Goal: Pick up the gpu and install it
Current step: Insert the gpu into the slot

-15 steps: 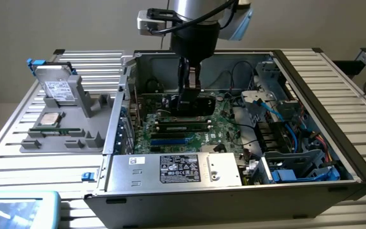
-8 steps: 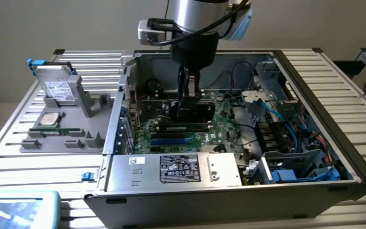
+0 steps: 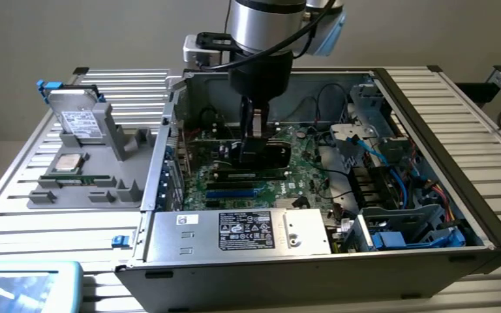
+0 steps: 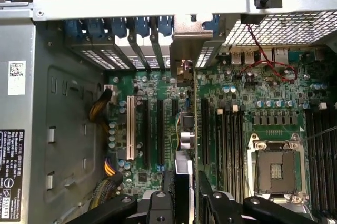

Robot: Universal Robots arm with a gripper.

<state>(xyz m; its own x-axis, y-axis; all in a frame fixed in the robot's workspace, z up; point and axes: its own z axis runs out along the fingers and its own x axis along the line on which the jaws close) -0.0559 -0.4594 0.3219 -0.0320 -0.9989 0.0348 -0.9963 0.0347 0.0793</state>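
The gpu (image 4: 185,139) stands edge-on in my claw (image 4: 185,195), which is closed on it over the motherboard (image 4: 247,92) slots inside the case (image 3: 485,225), and I judge any tilt could jam its edge beside the slot.

The gpu (image 4: 185,134), a thin card, stands upright on edge at the motherboard (image 4: 158,84) slots.
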